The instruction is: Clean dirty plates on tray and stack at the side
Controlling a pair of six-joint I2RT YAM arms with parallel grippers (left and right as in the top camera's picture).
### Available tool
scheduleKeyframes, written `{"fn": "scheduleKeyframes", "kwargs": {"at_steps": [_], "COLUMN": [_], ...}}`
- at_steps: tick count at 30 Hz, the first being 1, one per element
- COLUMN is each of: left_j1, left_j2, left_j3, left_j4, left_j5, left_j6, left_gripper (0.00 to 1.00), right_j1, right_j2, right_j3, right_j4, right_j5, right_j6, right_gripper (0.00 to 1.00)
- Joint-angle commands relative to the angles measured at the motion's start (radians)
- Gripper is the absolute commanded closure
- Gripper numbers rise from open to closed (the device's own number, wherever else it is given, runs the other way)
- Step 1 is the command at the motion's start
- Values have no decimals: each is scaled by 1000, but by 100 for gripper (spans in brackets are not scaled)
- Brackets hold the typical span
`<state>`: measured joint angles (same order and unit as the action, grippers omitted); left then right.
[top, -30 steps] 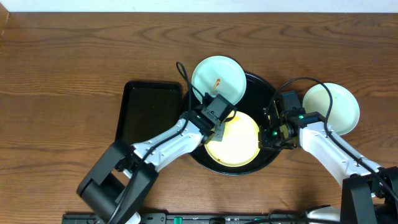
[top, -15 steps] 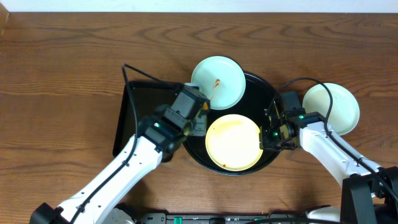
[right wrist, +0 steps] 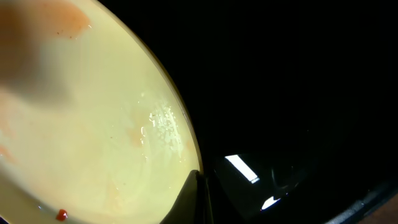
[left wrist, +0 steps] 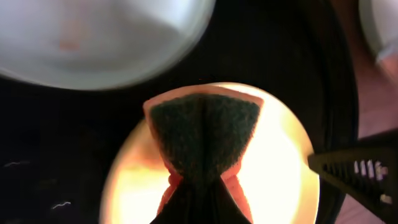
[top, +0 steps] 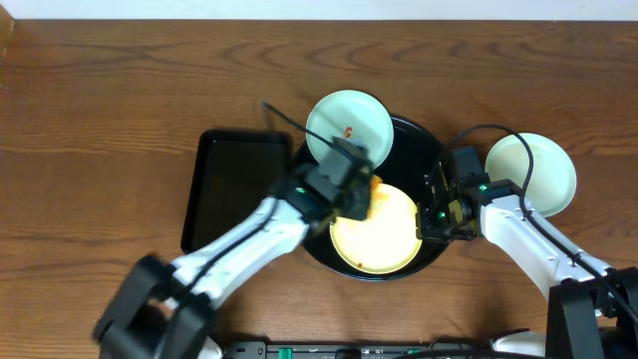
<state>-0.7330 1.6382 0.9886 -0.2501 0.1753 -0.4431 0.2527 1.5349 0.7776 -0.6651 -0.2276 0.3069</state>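
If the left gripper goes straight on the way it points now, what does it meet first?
Probably the yellow plate: the sponge held in the left gripper would touch it first, though depth is unclear.

From my screen, a dark brown wooden table [top: 100, 100] fills nearly the whole overhead view, its grain running in long wavy bands from side to side. Beyond its far edge runs a thin pale strip [top: 319, 8]; wall or floor, I cannot tell. Light lies soft and even across the wood.
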Motion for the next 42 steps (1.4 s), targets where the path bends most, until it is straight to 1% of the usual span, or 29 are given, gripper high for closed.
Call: {"fn": "scheduleKeyframes", "kwargs": {"at_steps": [1,2,4,7,8,12,13,17,20,24,27,30,32,33,34,36,37,40,42], "left_j1": [-55,-63,-70,-63,-48,-14,-2,2,2,10,41,88,131,159,206,256,296,337,352], "left_j2": [101,125,171,212,217,205,188,137,61,-55,-134,-175,-185,-185,-181,-175,-167,-153,-142], "left_j3": [-12,-12,-12,-12,-12,-6,3,28,49,50,50,50,50,50,49,46,45,45,45], "left_j4": [47,58,66,48,23,-30,-72,-146,-216,-267,-300,-341,-371,-385,-402,-409,-410,-410,-409], "left_j5": [14,-1,-88,-276,-376,-441,-463,-454,-404,-397,-397,-397,-397,-397,-397,-397,-396,-396,-396], "left_j6": [37,57,85,99,98,98,98,99,98,94,79,79,79,79,73,64,64,64,64], "left_gripper": [93,92,92,92,92,92,92,92,92,92,93,92,92,93,92,92,92,92,92], "right_j1": [0,0,0,0,0,0,0,1,0,0,0,0,0,1,1,1,1,0,0], "right_j2": [-3,-3,-3,-3,-3,-3,-3,-3,-3,-3,-3,-3,-3,-3,-3,-3,-3,-3,-3], "right_j3": [-2,-2,-2,-2,-2,-2,-2,-2,-2,-2,-2,-2,-2,-4,-11,-27,-48,-79,-93], "right_j4": [-4,-4,-4,-5,-8,-8,-9,-9,-12,-16,-16,-16,-19,-19,-14,0,25,79,110], "right_j5": [28,28,28,28,28,28,28,28,28,28,28,28,28,28,28,27,23,-21,-59], "right_j6": [3,3,4,3,3,3,3,3,3,3,3,3,3,3,4,18,37,37,37], "right_gripper": [99,99,99,99,99,99,99,99,99,99,99,97,94,92,82,69,68,71,76]}}
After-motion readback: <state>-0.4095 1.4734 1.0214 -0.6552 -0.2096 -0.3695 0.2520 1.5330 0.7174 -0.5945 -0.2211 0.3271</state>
